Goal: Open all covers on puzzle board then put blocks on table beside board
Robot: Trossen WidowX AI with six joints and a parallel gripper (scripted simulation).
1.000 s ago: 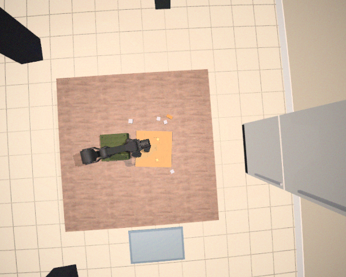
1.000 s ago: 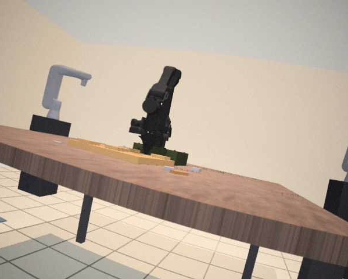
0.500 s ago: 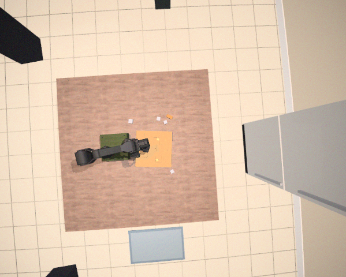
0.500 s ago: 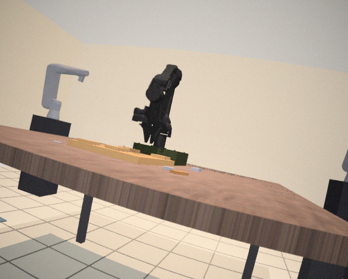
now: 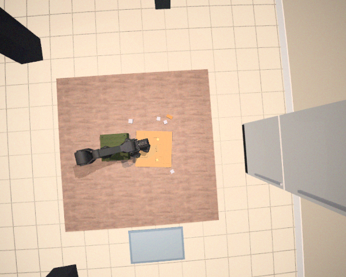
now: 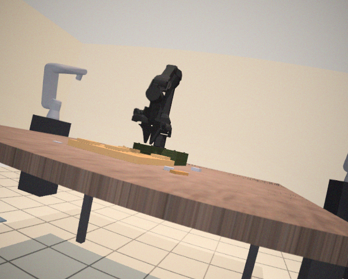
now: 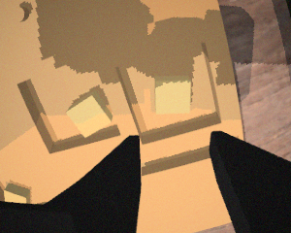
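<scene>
The orange puzzle board (image 5: 165, 150) (image 6: 119, 154) (image 7: 179, 194) lies flat on the table. In the wrist view, a pale yellow square (image 7: 172, 97) shows inside a three-sided rail (image 7: 181, 130); a turned pale yellow square (image 7: 89, 116) lies left beside an L-shaped rail (image 7: 84, 140). Whether these are blocks or well floors, I cannot tell. White blocks (image 5: 130, 120) (image 5: 158, 118) (image 5: 165, 122) (image 5: 171, 171) rest on the table clear of the board. My gripper (image 6: 148, 142) (image 7: 175, 143) is partly open and empty above the board, its tips just below the three-sided rail in the wrist view. The arm hides part of the board.
A small orange piece (image 5: 169, 116) (image 6: 179, 172) lies on the table beside two white blocks. A dark green box (image 5: 113, 138) (image 6: 179, 157) stands next to the board, under the arm. A tall grey cabinet (image 5: 316, 143) stands beyond the table.
</scene>
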